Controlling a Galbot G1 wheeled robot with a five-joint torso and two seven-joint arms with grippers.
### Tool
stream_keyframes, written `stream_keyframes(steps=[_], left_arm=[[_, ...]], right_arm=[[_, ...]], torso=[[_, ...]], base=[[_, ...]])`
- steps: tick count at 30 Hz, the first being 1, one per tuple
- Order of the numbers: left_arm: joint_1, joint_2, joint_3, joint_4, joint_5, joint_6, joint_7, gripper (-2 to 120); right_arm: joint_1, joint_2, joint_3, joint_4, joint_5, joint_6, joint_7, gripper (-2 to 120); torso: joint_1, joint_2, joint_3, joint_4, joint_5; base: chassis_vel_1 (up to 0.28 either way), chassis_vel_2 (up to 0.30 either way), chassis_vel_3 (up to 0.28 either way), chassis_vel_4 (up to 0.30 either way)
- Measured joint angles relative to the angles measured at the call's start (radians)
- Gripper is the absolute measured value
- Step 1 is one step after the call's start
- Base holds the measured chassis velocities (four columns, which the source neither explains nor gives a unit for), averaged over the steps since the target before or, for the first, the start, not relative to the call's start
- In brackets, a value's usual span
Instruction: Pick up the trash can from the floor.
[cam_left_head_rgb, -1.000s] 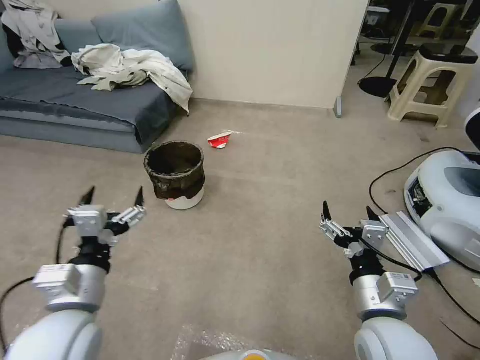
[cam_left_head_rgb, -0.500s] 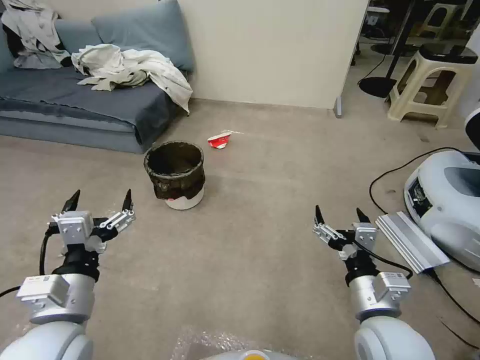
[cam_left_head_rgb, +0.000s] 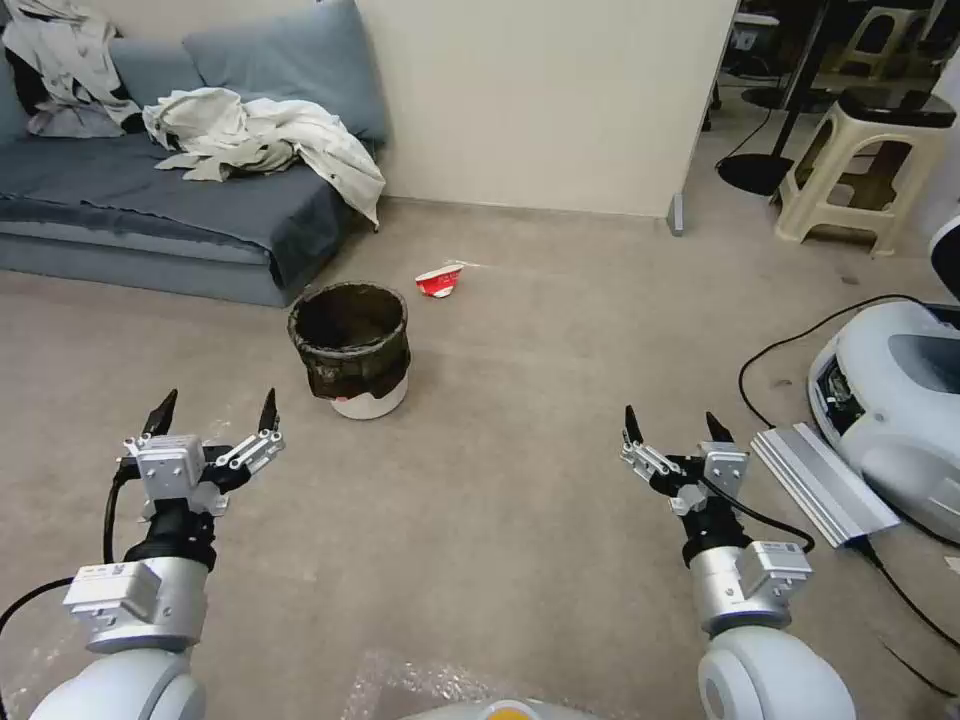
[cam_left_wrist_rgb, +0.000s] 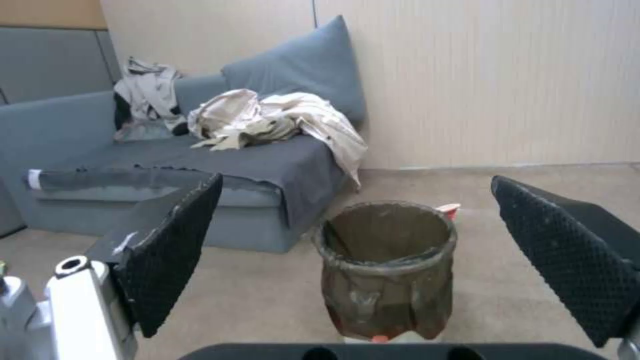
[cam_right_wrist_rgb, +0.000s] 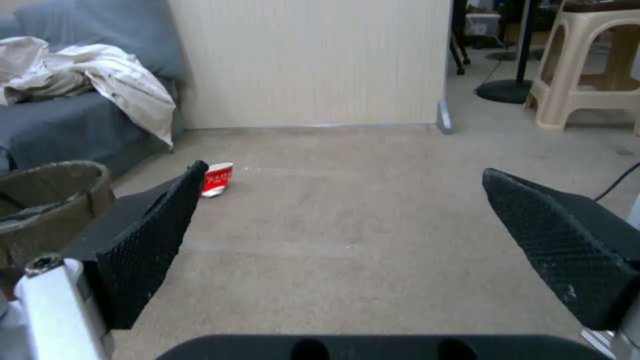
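Presently facing the can (cam_left_head_rgb: 350, 345), standing upright on the floor (cam_left_head_rgb: 520, 480) just off the sofa (cam_left_head_rgb: 150, 210) corner, with the cup (cam_left_head_rgb: 439, 281) lying beyond it. Holding the left gripper (cam_left_head_rgb: 215, 405) spread wide and empty, short of the can and a little to its left; holding the right gripper (cam_left_head_rgb: 670, 425) likewise splayed and empty, well apart on the other side. Risking, in my judgement, pinching only the loose bag (cam_left_head_rgb: 355, 365) at the rim and pulling the liner off instead of lifting; possibly nudging the light can over or into the sofa by coming in off-centre; possibly tilting it by gripping one wall alone.
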Motion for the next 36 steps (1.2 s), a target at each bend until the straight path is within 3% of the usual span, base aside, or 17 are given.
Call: stream_keyframes(steps=[36], left_arm=[[0.003, -0.002, 0.008, 0.011, 0.019, -0.035, 0.009, 100]], right_arm=[[-0.004, 0.006, -0.009, 0.009, -0.006, -0.005, -0.004, 100]], torso=[[0.0, 0.0, 0.0, -0.0001, 0.0]], base=[[0.042, 0.04, 0.042, 0.044]])
